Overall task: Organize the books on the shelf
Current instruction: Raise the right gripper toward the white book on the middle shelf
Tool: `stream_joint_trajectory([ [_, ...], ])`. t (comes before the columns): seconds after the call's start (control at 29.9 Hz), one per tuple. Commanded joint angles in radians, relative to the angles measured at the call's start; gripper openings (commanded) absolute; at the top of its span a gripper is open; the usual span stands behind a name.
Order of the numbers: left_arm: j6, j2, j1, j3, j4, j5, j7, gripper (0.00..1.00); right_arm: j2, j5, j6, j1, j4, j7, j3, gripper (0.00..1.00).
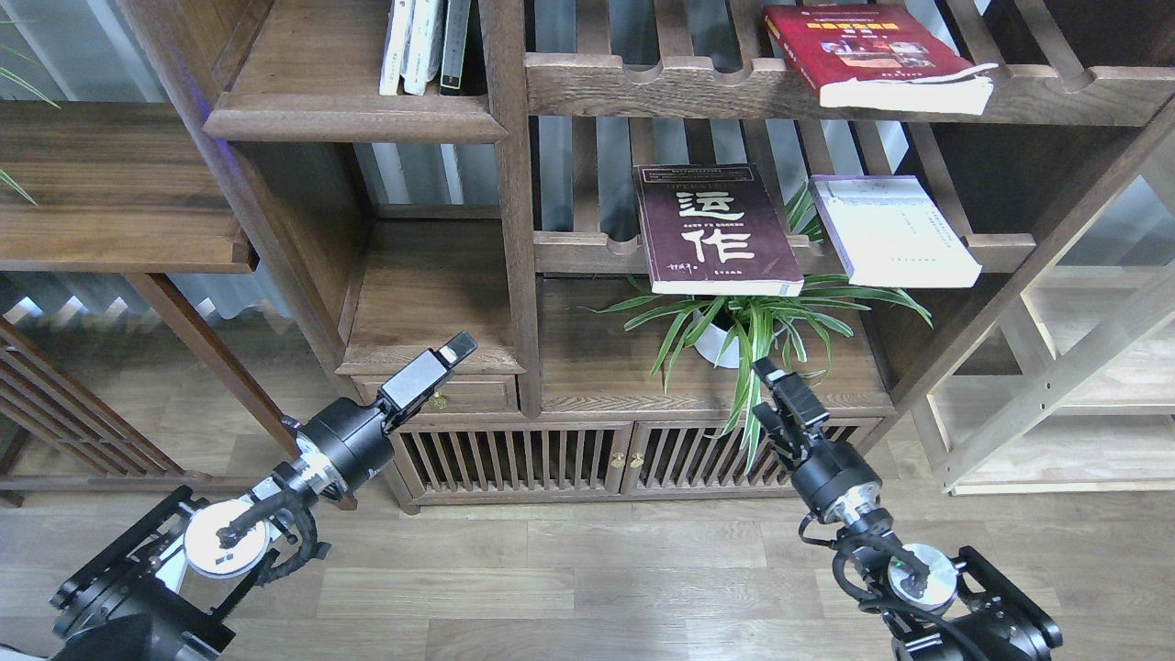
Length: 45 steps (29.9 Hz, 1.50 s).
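Maroon book (714, 229) flat, spine leftward, lengthwise front-to-back

Maroon book (716, 229) cover: big white "运作", faint "OPERATIONS" above it. Small print on the red book (872, 50) and the lavender book (895, 229) is unreadable.

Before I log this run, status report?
Left gripper and right gripper low, holding nothing. Maroon book, pale book, red book on slatted racks. Plant near right gripper.

Potted plant (734, 321) (white pot), slatted racks (643, 78)
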Motion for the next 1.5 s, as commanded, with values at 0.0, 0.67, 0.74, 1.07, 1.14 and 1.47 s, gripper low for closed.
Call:
stream_joint_trajectory([
  [0.0, 0.0, -0.008, -0.002, 0.006, -0.001, 0.003, 0.001, 0.99, -0.001, -0.002, 0.0, -0.012, 0.006, -0.002, 0.009, 1.0],
  [0.67, 0.0, 0.013, -0.028, 0.0, 0.01, -0.004, -0.009, 0.99, 0.098, -0.009, 0.0, -0.004, -0.015, -0.002, 0.034, 1.0],
  [0.74, 0.0, 0.01, -0.028, 0.003, 0.01, -0.004, -0.004, 0.99, 0.098, -0.009, 0.0, -0.006, -0.018, -0.002, 0.037, 1.0],
  [1.07, 0.0, 0.006, -0.027, 0.009, 0.009, -0.004, -0.009, 0.99, 0.098, -0.009, 0.0, -0.004, -0.028, -0.002, 0.035, 1.0],
  [1.14, 0.0, 0.006, -0.025, 0.015, 0.009, -0.004, -0.007, 0.99, 0.098, -0.008, 0.0, -0.001, -0.028, -0.002, 0.037, 1.0],
  [1.47, 0.0, 0.012, -0.022, 0.017, 0.007, -0.006, -0.004, 0.99, 0.097, -0.002, 0.0, 0.0, -0.032, 0.0, 0.061, 1.0],
])
